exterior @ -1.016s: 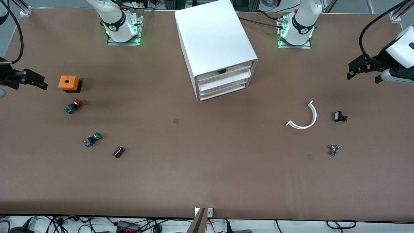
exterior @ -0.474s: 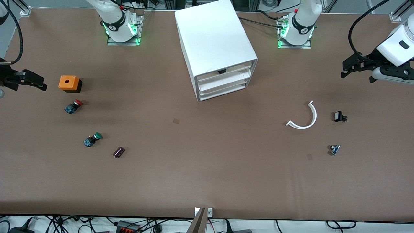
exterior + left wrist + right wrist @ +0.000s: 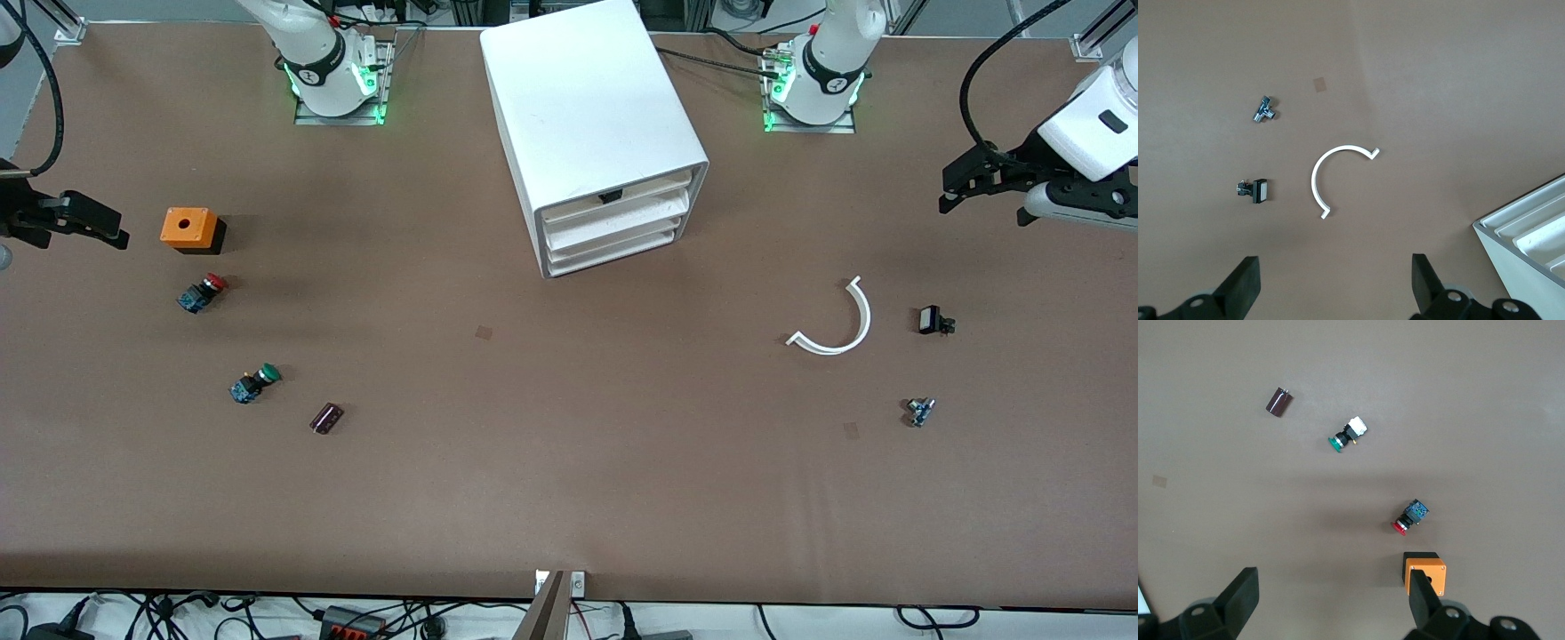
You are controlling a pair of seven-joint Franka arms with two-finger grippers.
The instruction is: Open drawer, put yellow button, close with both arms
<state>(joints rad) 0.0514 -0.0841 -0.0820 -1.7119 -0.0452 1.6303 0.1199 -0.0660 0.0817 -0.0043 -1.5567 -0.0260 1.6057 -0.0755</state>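
Observation:
The white cabinet stands at the middle of the table near the robots' bases; its corner also shows in the left wrist view. Its top drawer looks pushed in, with a small dark spot at its upper edge. The yellow button is not in view. My left gripper hangs open and empty over the table's left-arm end, and the left wrist view shows it wide open. My right gripper hangs open and empty over the right-arm end beside the orange box; the right wrist view shows it open too.
Toward the right arm's end lie a red-capped button, a green-capped button and a dark cylinder. Toward the left arm's end lie a white curved strip, a small black part and a small metal part.
My left gripper has shifted slightly toward the cabinet, then held still. My right gripper has barely moved. Nothing on the table has moved.

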